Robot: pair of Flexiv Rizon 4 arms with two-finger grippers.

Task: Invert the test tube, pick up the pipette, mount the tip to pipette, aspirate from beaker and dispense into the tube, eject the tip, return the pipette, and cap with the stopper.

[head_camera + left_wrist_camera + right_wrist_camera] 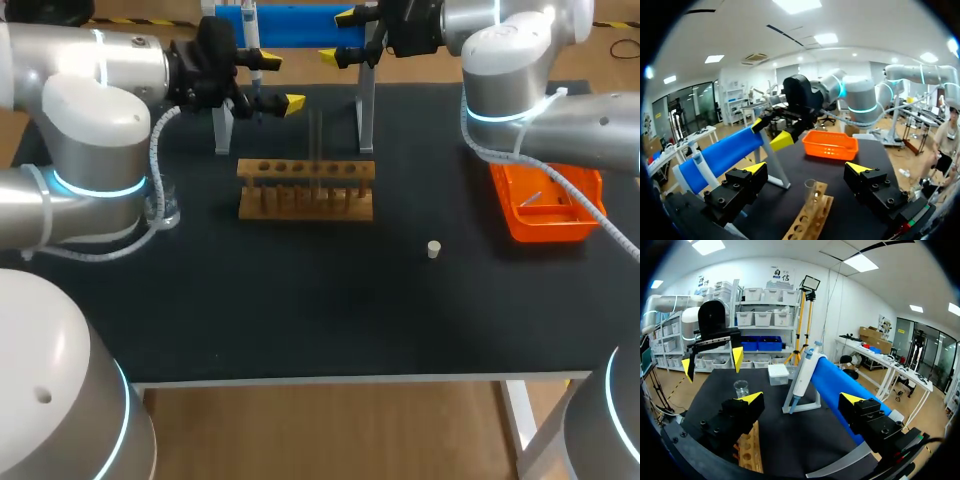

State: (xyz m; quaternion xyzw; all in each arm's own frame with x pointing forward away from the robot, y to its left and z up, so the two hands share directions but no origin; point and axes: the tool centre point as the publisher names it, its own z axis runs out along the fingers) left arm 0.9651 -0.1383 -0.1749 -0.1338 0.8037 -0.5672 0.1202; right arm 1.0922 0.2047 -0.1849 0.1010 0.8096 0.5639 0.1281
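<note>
Centrally, upright in a drilled wooden rack (306,190): slim clear glass test tube (316,150). Right of it on the matte black table (300,310), a small pale cylindrical stopper (434,249); farther right, an orange plastic tray (545,205). White pipette (804,372) propped on the blue tubular stand (300,22); squat clear beaker (166,211) near the left arm. Left gripper (282,82) spread wide, holding nothing. Right gripper (340,37) likewise spread, empty.

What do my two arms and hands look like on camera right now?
The left arm and right arm are rounded silver-grey housings with glowing light-blue rings at the joints; a grey ribbed cable loops along each. The left hand and right hand are black and blocky, with bolt heads, each with two fingers ending in bright yellow wedge tips.
</note>
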